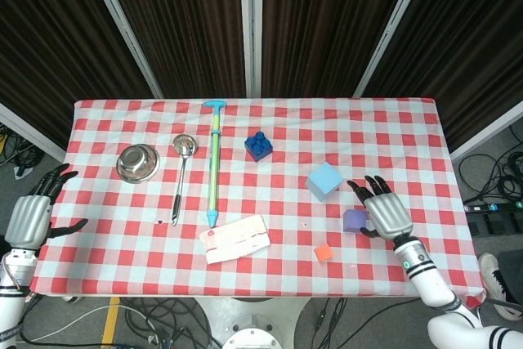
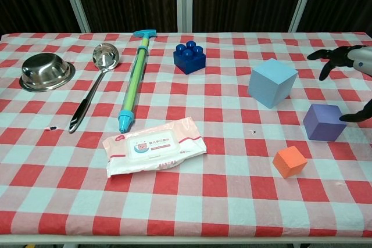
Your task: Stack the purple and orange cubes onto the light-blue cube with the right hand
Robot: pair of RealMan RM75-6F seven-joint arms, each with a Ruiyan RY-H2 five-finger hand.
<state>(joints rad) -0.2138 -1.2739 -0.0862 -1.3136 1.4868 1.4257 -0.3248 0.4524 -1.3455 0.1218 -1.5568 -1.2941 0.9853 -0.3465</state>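
With fingers spread and empty, right hand [image 1: 386, 211] poised just beside purple cube [image 2: 324, 122], ready to grasp; orange cube [image 2: 289, 161] and light-blue cube [image 2: 272, 82] waiting nearby, unstacked.

- The desk [image 1: 392, 132] wears a cloth of red and white checks.
- The light-blue cube [image 2: 272, 82] is pale sky blue, a shade darker on its shaded sides.
- The purple cube [image 2: 324, 122] is a muted violet.
- The orange cube [image 2: 289, 161] is bright orange.
- The toy brick [image 2: 189, 57] is deep blue.
- The water pump toy [image 2: 133, 79] has a green and yellow barrel with turquoise handle and tip.
- The bowl [image 2: 46, 71] and ladle [image 2: 96, 82] are shiny silver steel.
- The wipes pack [image 2: 153, 145] is white with pink edges and a pale blue label.
- The right hand [image 1: 382, 210] has a silver-grey back and black fingers; the left hand [image 1: 33, 212] is coloured the same.
- The curtains [image 1: 327, 22] behind are dark brown, crossed by white frame bars.
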